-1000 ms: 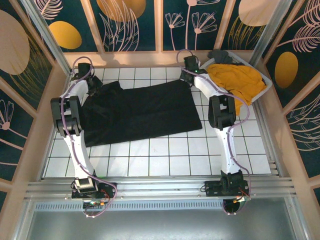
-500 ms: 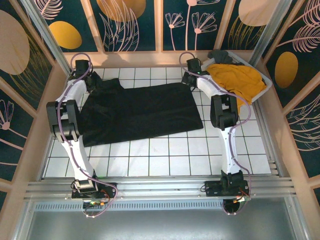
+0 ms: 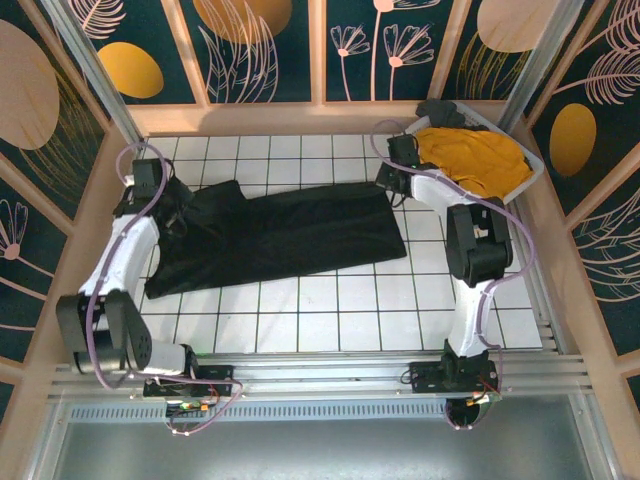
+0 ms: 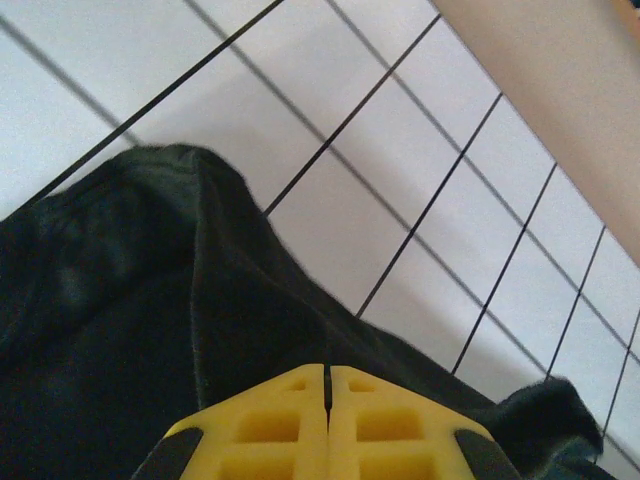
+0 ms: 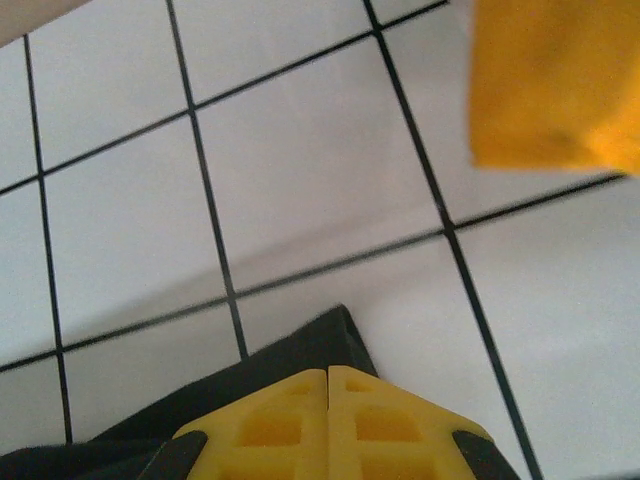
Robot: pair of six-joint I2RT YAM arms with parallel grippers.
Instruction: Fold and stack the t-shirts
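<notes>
A large black t-shirt (image 3: 280, 230) lies spread across the white tiled table. My left gripper (image 3: 172, 208) is at its far left corner, and in the left wrist view the yellow jaws (image 4: 327, 370) are shut on black cloth (image 4: 120, 300). At the far right corner my right gripper (image 3: 388, 183) is shut too. In the right wrist view a pointed tip of black cloth (image 5: 325, 338) sticks out past the closed jaws (image 5: 328, 372). The mustard-yellow t-shirt (image 3: 475, 160) is heaped in the basket, its edge (image 5: 555, 80) hanging near the right gripper.
The white lattice basket (image 3: 533, 160) stands at the back right corner with a dark cloth (image 3: 440, 110) at its far end. Wooden walls close off the table's back and sides. Bare tiles (image 3: 340, 320) stretch from the shirt to the metal rail at the front.
Both grippers have drawn back toward the near side and slightly apart, carrying the black shirt's far edge with them. The left arm's elbow has swung down and to the left.
</notes>
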